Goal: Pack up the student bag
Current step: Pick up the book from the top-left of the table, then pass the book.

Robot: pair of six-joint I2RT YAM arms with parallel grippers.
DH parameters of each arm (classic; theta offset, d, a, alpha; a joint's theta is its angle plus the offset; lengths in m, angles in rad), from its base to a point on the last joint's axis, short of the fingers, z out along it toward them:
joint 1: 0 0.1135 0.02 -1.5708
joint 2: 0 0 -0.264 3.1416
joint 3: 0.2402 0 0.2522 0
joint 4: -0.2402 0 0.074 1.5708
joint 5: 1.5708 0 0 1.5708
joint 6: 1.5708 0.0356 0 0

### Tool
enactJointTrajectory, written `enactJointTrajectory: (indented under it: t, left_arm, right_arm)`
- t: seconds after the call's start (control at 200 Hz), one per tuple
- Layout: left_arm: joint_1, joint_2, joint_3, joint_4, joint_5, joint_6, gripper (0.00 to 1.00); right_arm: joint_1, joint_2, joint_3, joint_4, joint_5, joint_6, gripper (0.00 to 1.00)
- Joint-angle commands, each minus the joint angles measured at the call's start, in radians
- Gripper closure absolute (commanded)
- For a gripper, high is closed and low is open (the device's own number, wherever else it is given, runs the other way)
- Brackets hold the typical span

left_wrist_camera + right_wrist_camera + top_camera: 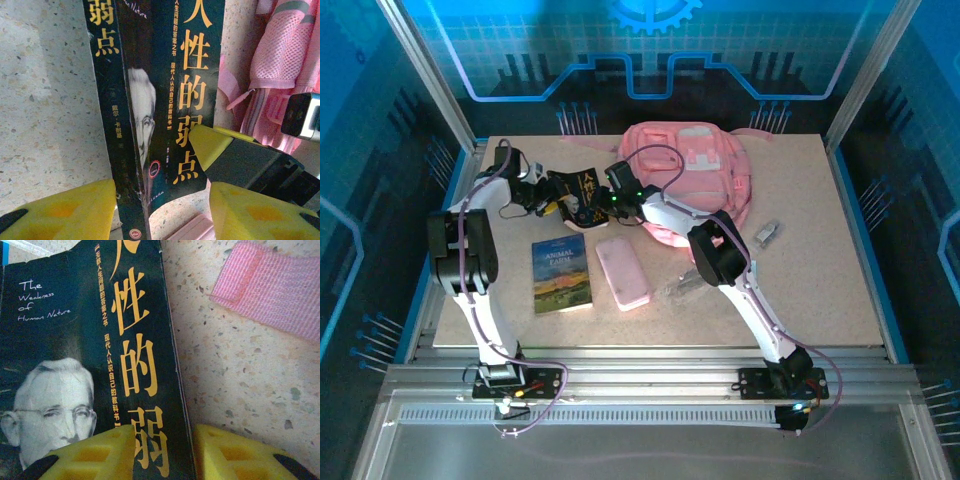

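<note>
Seen from above, the student bag (695, 180) lies at the tabletop's (820, 290) far side. The left tool (548, 195) and right tool (607, 200) meet on a black paperback (582, 190) beside it.

In the left wrist view, the left tool's fingers (60, 212) straddle the paperback's lower end. I cannot tell whether they are clamping it.

In the right wrist view, the right tool pinches only the cover's long edge. With so thin a hold, the paperback could flop open, slip, or snag on the bag's strap (270, 295).

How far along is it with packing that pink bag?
Early, by the look of it. Done: nothing visibly; the Animal Farm book and pink pencil case lie on the table. In hand: the left gripper and right gripper both straddle the black book beside the student bag. Left: getting all three into the bag.
</note>
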State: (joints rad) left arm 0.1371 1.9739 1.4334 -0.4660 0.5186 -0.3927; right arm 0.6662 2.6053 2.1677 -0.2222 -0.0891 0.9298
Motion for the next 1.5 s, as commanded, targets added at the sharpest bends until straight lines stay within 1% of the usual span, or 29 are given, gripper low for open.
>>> enactJointTrajectory:
  t: [0.0, 0.25, 0.36, 0.455, 0.525, 0.61, 0.66, 0.71, 0.745, 0.775, 0.805, 0.86, 0.91, 0.95, 1.066, 1.076, 1.131, 1.226, 1.371, 1.491]
  left_arm:
    - [-0.075, 0.045, 0.009, 0.012, 0.148, -0.020, 0.49]
    - [-0.101, 0.086, 0.035, 0.011, 0.126, -0.022, 0.55]
    - [-0.105, 0.107, 0.058, -0.023, 0.092, -0.014, 0.55]
    - [-0.107, 0.109, 0.070, -0.076, 0.030, 0.007, 0.55]
    - [-0.108, 0.103, 0.061, -0.084, 0.021, 0.016, 0.56]
    - [-0.107, 0.093, 0.056, -0.089, 0.019, 0.015, 0.64]
    - [-0.108, 0.076, 0.051, -0.087, 0.015, 0.011, 0.74]
    - [-0.108, 0.052, 0.041, -0.081, 0.002, 0.011, 0.87]
    - [-0.108, 0.031, 0.032, -0.074, -0.012, 0.007, 0.94]
    - [-0.108, 0.014, 0.026, -0.070, -0.023, 0.006, 0.99]
    - [-0.108, -0.003, 0.023, -0.068, -0.032, 0.002, 1.00]
    - [-0.108, -0.036, 0.015, -0.061, -0.044, -0.011, 1.00]
    - [-0.108, -0.067, 0.005, -0.040, -0.049, -0.040, 1.00]
    - [-0.109, -0.097, -0.009, -0.010, -0.040, -0.071, 1.00]
    - [-0.118, -0.195, -0.062, 0.113, -0.034, -0.189, 1.00]
    - [-0.120, -0.203, -0.067, 0.125, -0.035, -0.201, 1.00]
    - [-0.132, -0.251, -0.088, 0.185, -0.052, -0.250, 1.00]
    - [-0.169, -0.313, -0.119, 0.283, -0.095, -0.316, 1.00]
    - [-0.256, -0.369, -0.155, 0.432, -0.158, -0.407, 1.00]
    - [-0.349, -0.393, -0.202, 0.557, -0.244, -0.468, 1.00]
  right_arm:
    - [0.030, 0.064, 0.017, -0.019, -0.089, -0.012, 0.64]
    - [0.029, 0.071, 0.017, -0.011, -0.104, -0.005, 0.65]
    - [0.030, 0.072, 0.017, -0.008, -0.110, -0.002, 0.65]
    - [0.029, 0.070, 0.015, -0.009, -0.112, -0.004, 0.65]
    - [0.028, 0.067, 0.015, -0.008, -0.113, -0.006, 0.65]
    - [0.027, 0.068, 0.015, -0.008, -0.117, -0.004, 0.65]
    - [0.026, 0.067, 0.015, -0.007, -0.122, -0.003, 0.65]
    - [0.023, 0.059, 0.013, -0.007, -0.132, 0.002, 0.64]
    - [0.020, 0.048, 0.006, -0.003, -0.141, 0.007, 0.63]
    - [0.018, 0.036, -0.004, -0.002, -0.148, 0.009, 0.60]
    - [0.014, 0.018, -0.015, -0.002, -0.152, 0.008, 0.57]
    - [0.008, -0.029, -0.050, 0.002, -0.157, 0.002, 0.51]
    - [0.001, -0.084, -0.090, 0.011, -0.167, -0.004, 0.42]
    - [-0.005, -0.133, -0.129, 0.020, -0.180, -0.009, 0.36]
    - [-0.019, -0.273, -0.250, 0.024, -0.194, -0.034, 0.27]
    - [-0.021, -0.306, -0.258, 0.021, -0.194, -0.038, 0.27]
    - [-0.029, -0.388, -0.316, 0.005, -0.190, -0.055, 0.23]
    - [-0.047, -0.531, -0.437, -0.006, -0.162, -0.081, 0.13]
    - [-0.092, -0.750, -0.641, 0.005, -0.137, -0.090, 0.10]
    - [-0.140, -0.929, -0.812, 0.034, -0.125, -0.075, 0.05]
